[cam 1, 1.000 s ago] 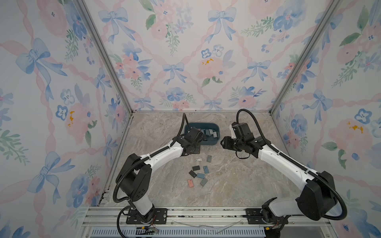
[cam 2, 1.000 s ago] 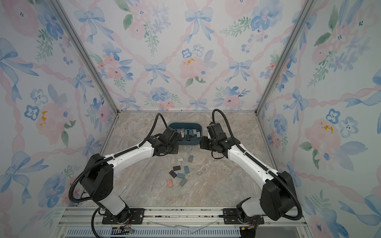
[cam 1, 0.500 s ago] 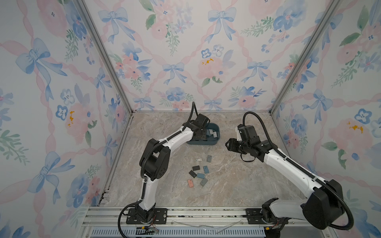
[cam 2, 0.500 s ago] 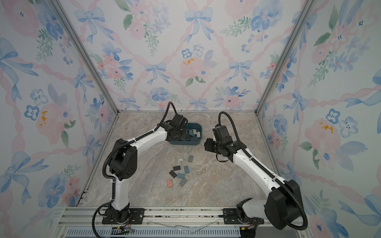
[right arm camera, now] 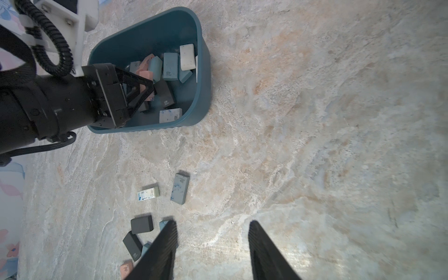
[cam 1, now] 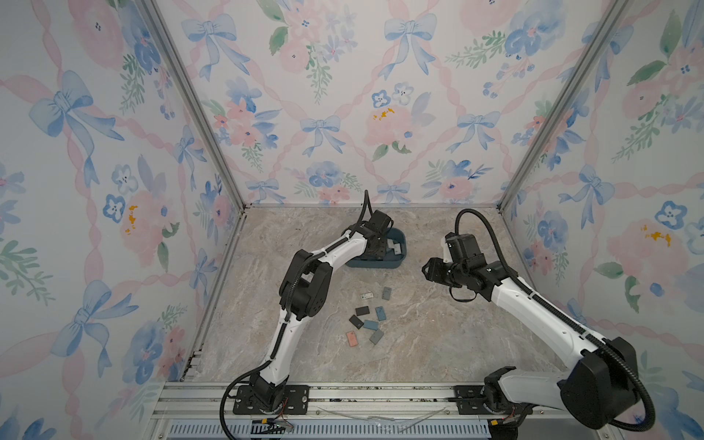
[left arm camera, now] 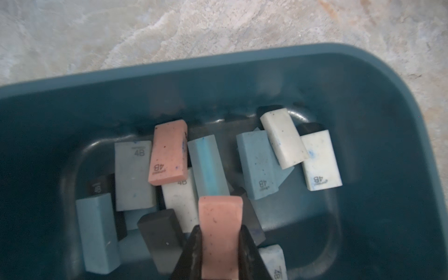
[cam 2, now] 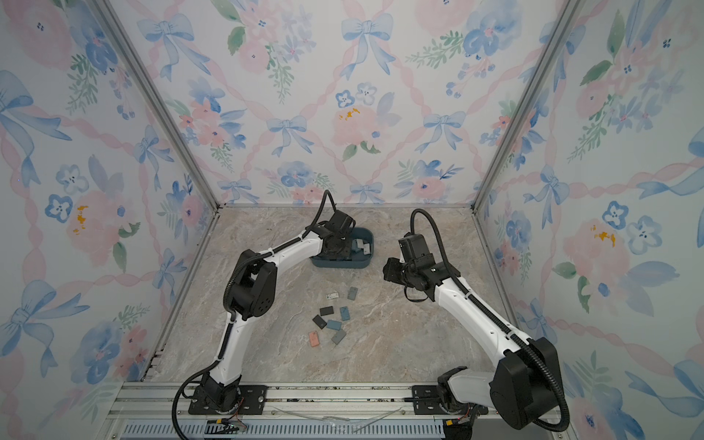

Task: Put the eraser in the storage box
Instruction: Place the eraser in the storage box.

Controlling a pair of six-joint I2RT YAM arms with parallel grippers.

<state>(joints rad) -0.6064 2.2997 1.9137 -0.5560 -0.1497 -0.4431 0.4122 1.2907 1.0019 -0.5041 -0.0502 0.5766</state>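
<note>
My left gripper [left arm camera: 220, 228] is shut on a pink eraser [left arm camera: 219, 211], held end-out just above the inside of the storage box [left arm camera: 363, 97]. The dark teal tub holds several erasers: pink, blue, grey, white and black. In both top views the left gripper [cam 1: 377, 247] [cam 2: 339, 247] hangs over the box's [cam 1: 396, 263] [cam 2: 343, 263] left half. In the right wrist view its fingers [right arm camera: 145, 88] reach into the box [right arm camera: 203, 72]. My right gripper [right arm camera: 211, 223] is open and empty above bare table, to the right of the box [cam 1: 428, 268].
Several loose erasers lie on the marble table in front of the box [cam 1: 367, 320], among them a salmon one [cam 1: 352, 338], a grey one [right arm camera: 180, 189] and a white-sleeved one [right arm camera: 148, 194]. Floral walls close in the left, back and right sides.
My left arm has swung its elbow forward and to the right and carried the pink eraser from the box's front-left to over its inside. The right gripper has drawn back slightly to the right.
</note>
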